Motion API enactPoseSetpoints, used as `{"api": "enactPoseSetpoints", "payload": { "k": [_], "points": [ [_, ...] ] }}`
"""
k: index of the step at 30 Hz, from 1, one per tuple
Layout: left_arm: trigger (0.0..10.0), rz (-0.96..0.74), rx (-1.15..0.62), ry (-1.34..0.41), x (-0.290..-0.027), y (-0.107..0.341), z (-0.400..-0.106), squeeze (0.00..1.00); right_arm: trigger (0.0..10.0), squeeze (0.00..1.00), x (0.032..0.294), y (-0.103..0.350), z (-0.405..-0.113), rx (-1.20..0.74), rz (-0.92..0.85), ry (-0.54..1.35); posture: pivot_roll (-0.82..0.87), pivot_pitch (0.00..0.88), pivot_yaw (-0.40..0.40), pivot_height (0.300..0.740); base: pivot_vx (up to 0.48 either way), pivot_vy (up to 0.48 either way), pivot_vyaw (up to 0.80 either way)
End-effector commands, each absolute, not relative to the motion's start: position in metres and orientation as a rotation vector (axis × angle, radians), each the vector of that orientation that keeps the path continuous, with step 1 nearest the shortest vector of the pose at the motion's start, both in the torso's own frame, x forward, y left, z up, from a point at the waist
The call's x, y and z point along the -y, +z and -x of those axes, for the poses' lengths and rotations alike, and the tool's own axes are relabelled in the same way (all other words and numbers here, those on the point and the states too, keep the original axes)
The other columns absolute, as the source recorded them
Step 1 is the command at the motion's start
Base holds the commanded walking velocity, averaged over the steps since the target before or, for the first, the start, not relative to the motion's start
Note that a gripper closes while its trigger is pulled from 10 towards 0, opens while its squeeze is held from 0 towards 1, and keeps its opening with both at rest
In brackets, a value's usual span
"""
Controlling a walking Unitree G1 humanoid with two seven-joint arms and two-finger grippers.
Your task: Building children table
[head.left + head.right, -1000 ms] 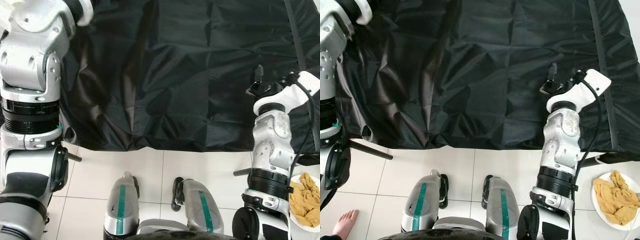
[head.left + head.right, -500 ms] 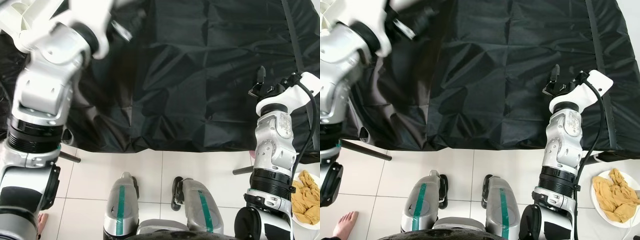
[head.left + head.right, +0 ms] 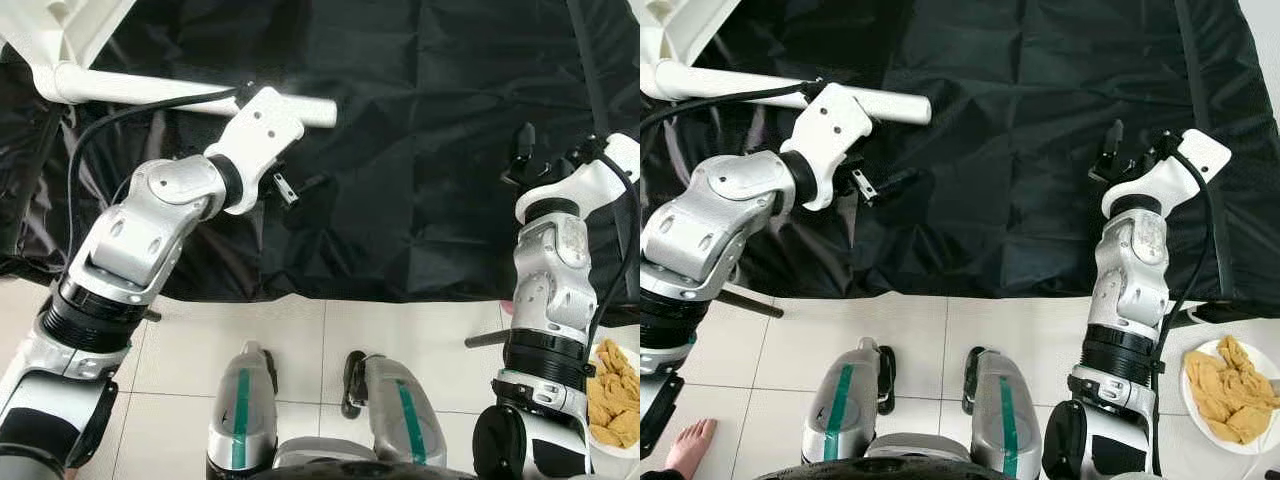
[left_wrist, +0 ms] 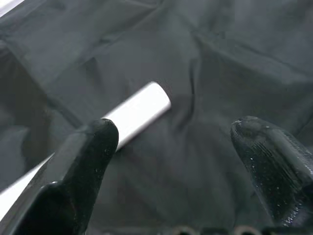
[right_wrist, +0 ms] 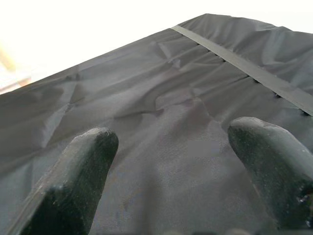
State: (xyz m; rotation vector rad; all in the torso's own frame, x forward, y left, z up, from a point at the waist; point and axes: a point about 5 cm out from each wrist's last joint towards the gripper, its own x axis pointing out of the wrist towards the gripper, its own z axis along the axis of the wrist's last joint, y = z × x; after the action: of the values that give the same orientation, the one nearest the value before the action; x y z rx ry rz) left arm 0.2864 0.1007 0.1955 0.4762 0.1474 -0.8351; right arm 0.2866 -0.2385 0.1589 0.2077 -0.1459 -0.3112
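A white tubular table leg [image 3: 180, 92] lies across the black cloth [image 3: 420, 110] at the far left, joined to a white table part [image 3: 65, 28] in the top left corner. My left gripper [image 3: 300, 189] hovers open just on the near side of the leg's free end. In the left wrist view the leg's end [image 4: 144, 104] lies beyond the spread fingers [image 4: 88, 156], passing behind one of them, not gripped. My right gripper [image 3: 524, 152] is raised over the cloth at the right, open and empty, its fingers [image 5: 274, 161] apart over bare cloth.
The cloth's front edge hangs over white floor tiles [image 3: 400, 330]. My feet [image 3: 242, 410] stand just before it. A white bowl of yellowish cloths [image 3: 1230, 400] sits on the floor at the right. A person's bare foot [image 3: 688, 446] is at the left. A dark rod [image 3: 745, 302] sticks out under the cloth.
My left arm has swung down from high at the left and moved right and back towards me over the cloth, so the white leg and table part now show. The right arm has barely moved.
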Motion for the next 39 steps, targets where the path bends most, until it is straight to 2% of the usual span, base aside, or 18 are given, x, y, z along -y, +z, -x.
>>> {"api": "enactPoseSetpoints", "payload": {
  "k": [1, 23, 25, 27, 30, 35, 39],
  "points": [
    [10.0, -0.489, -0.142, -0.81, -0.104, 0.197, -0.286, 0.0, 10.0, 0.0, 0.234, 0.157, -0.29, 0.138, -0.218, -0.283, 0.11, 0.098, 0.035, 0.74, 0.0, 0.0, 0.0],
    [10.0, -0.442, -0.083, -0.616, -0.123, 0.21, -0.304, 0.0, 10.0, 0.0, 0.22, 0.16, -0.297, 0.144, -0.207, -0.193, 0.12, 0.096, 0.026, 0.74, 0.0, 0.0, 0.0],
    [10.0, -0.387, -0.035, -0.545, -0.126, 0.213, -0.308, 0.0, 10.0, 0.0, 0.219, 0.169, -0.296, 0.203, -0.147, -0.183, 0.12, 0.09, 0.015, 0.74, 0.0, 0.0, 0.0],
    [10.0, -0.387, -0.035, -0.545, -0.126, 0.213, -0.308, 0.0, 10.0, 0.0, 0.219, 0.169, -0.296, 0.203, -0.147, -0.183, 0.12, 0.09, 0.015, 0.74, 0.0, 0.0, 0.0],
    [10.0, -0.269, 0.053, -0.413, -0.136, 0.219, -0.311, 0.0, 10.0, 0.0, 0.207, 0.178, -0.292, 0.289, -0.04, -0.099, 0.12, 0.091, -0.002, 0.74, 0.0, 0.0, 0.0],
    [10.0, -0.163, 0.041, -0.303, -0.143, 0.208, -0.311, 0.0, 10.0, 0.0, 0.191, 0.174, -0.292, 0.277, -0.046, -0.029, 0.12, 0.093, -0.027, 0.74, 0.0, 0.0, 0.0],
    [10.0, -0.142, 0.04, -0.26, -0.145, 0.204, -0.31, 0.0, 10.0, 0.0, 0.188, 0.172, -0.293, 0.267, -0.048, -0.027, 0.12, 0.093, -0.033, 0.74, 0.0, 0.0, 0.0]
  ]
}}
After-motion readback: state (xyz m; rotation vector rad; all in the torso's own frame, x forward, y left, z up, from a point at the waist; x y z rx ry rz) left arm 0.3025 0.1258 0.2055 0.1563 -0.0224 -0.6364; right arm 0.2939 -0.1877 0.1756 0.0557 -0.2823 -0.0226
